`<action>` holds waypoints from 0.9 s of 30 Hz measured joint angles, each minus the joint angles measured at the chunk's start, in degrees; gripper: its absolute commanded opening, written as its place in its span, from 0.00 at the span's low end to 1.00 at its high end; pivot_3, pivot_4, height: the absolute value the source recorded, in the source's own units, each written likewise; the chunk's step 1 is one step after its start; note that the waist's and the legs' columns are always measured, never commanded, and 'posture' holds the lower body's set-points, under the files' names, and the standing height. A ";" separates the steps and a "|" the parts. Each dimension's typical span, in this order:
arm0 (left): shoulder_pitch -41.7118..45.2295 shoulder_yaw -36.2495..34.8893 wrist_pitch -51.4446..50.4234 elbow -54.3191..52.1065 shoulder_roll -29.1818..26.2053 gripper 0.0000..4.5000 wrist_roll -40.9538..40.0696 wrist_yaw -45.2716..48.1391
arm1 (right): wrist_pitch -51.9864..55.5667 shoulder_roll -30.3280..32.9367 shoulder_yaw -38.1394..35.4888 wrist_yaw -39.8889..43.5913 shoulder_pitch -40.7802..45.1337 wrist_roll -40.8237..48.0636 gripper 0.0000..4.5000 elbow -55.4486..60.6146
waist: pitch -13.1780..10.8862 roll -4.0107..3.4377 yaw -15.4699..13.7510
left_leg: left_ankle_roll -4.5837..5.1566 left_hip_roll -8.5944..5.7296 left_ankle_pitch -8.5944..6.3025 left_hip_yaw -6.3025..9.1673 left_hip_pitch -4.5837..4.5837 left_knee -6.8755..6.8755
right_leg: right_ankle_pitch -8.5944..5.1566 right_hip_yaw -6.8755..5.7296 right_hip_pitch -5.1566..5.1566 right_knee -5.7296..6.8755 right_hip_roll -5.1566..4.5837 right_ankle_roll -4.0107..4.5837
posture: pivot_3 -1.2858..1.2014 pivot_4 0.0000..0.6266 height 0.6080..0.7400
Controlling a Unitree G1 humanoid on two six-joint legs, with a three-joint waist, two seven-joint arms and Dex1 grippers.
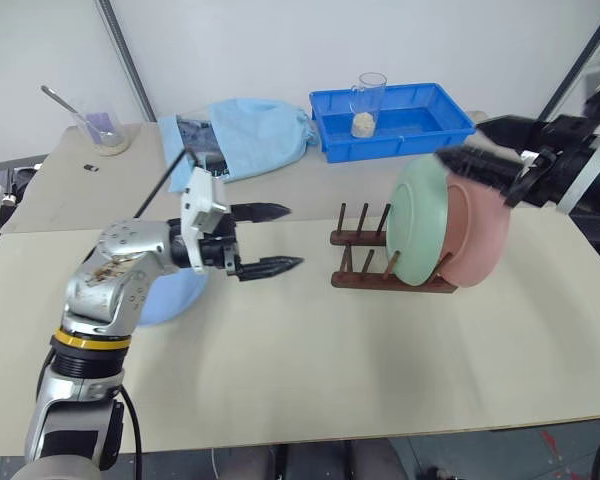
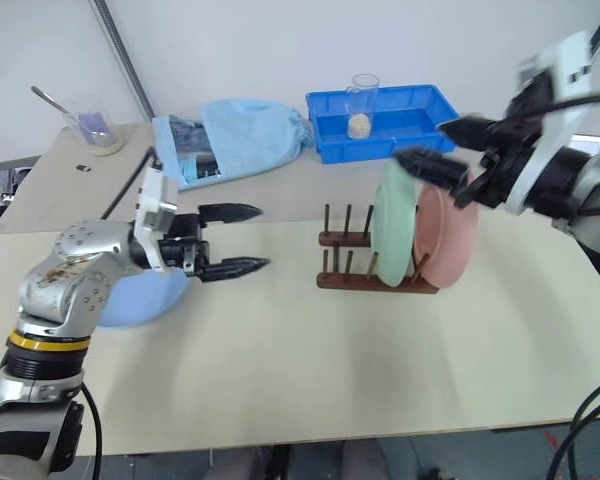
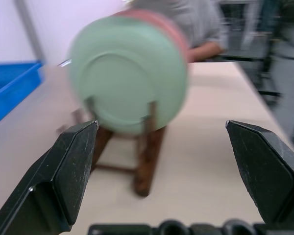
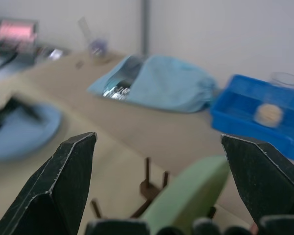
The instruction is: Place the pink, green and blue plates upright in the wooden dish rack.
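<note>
One plate is left to rack: the blue plate [image 2: 140, 295] lies flat on the table [image 1: 310, 370], nearest, half hidden under the left arm. It looks like a light, stiff, smooth plate, likely slippery on its face, so the raised rim is probably the best place to pinch. The left gripper [image 1: 265, 240] hovers above the table with its fingers spread wide, holding nothing. Farther off, the green plate [image 1: 422, 220] and pink plate [image 1: 480, 240] stand upright in the wooden dish rack [image 1: 365, 272]. Above them the right gripper [image 2: 435, 150] is spread wide too, holding nothing.
</note>
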State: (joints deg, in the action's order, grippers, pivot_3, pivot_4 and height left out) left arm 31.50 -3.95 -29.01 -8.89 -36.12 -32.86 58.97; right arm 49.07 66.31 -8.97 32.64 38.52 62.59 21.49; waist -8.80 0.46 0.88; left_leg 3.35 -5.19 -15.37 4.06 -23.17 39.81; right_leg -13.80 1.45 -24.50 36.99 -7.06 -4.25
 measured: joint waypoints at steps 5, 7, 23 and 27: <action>-7.38 -9.28 -1.84 -3.45 0.72 1.00 2.76 -15.36 | -5.30 -2.54 6.53 12.64 1.47 -8.22 1.00 2.17 | 0.00 0.00 -0.06 | -0.24 -0.01 0.12 -0.03 0.02 -0.02 | 0.00 0.09 -0.04 -0.04 -0.04 0.00 | 0.52 0.24 1.00; -10.33 -13.33 -1.95 -3.79 1.92 1.00 5.16 -22.72 | -6.88 -3.57 8.33 16.13 2.31 -10.85 1.00 2.04 | -0.01 0.01 -0.25 | -0.39 0.00 0.21 -0.02 -0.01 -0.04 | 0.00 0.08 -0.09 -0.01 -0.02 0.00 | 0.52 0.24 1.00; -23.21 -33.63 -18.40 -7.03 12.91 1.00 5.68 -54.78 | -8.85 -10.78 12.50 31.48 5.26 -19.59 1.00 -1.50 | -0.02 0.14 -1.87 | -0.52 -0.03 0.24 -0.01 -0.04 -0.02 | 0.02 0.06 -0.11 0.04 -0.11 0.02 | 0.52 0.24 1.00; -22.90 -33.51 -24.14 -6.14 13.05 1.00 4.76 -56.82 | -9.01 -11.92 13.25 33.59 6.29 -21.11 1.00 -1.89 | -0.02 0.15 -1.73 | -0.54 -0.04 0.25 -0.02 -0.04 -0.04 | 0.03 0.06 -0.14 0.07 -0.11 0.03 | 0.52 0.24 1.00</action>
State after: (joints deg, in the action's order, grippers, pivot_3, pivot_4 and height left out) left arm 8.59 -37.46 -53.15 -15.03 -23.07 -28.11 2.15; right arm 40.07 54.39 4.28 66.23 44.80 41.48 19.60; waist -8.81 0.60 -0.85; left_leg 2.81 -5.23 -15.12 4.04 -23.21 39.77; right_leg -13.77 1.51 -24.64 37.06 -7.17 -4.22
